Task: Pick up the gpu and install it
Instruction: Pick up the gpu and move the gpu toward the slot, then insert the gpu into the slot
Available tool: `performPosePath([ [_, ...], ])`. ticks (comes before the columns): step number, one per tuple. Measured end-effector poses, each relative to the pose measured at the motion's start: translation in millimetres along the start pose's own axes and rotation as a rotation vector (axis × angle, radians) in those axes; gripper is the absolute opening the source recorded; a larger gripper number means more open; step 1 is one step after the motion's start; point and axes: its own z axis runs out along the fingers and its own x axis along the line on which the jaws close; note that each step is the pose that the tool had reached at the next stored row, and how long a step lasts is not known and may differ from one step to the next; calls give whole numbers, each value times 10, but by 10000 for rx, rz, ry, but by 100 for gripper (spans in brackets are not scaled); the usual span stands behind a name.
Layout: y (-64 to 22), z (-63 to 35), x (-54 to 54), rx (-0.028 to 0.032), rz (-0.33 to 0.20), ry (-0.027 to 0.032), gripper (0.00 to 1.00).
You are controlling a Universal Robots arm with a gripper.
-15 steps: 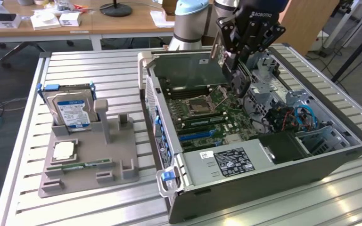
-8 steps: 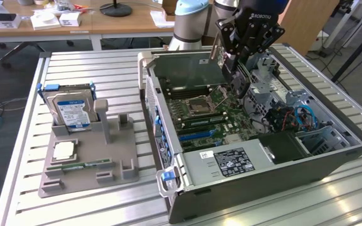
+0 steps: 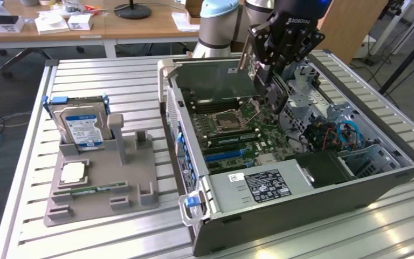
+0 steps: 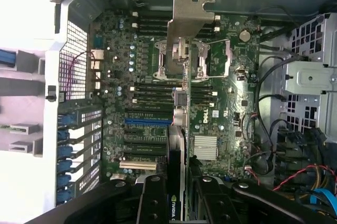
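Gripper (image 4: 179, 190) clamped on the gpu (image 4: 178, 147). Card is held edge-on to the motherboard (image 4: 221, 103), presumably so its connector edge can meet a slot; not seated. In the exterior view it hangs at about 12 o'clock over the open case (image 3: 301, 205). Hard drive (image 3: 81, 127) sits parked at 9 o'clock of the case.

HDD (image 3: 83, 127) w/ blue label stands upright in the grey holder (image 3: 114, 178) on the slatted metal table (image 3: 106, 75). CPU chip (image 3: 73, 174) lies flat in the holder, RAM stick (image 3: 92, 190) just beside it. Wooden desk (image 3: 142, 27) behind w/ white boxes (image 3: 52, 22).
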Motion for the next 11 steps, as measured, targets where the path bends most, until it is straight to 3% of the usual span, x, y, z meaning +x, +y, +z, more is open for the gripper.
performPosePath([
  [5, -3, 76, -3, 1, -1, 0, 26],
  [11, -4, 87, -3, 1, -1, 0, 26],
])
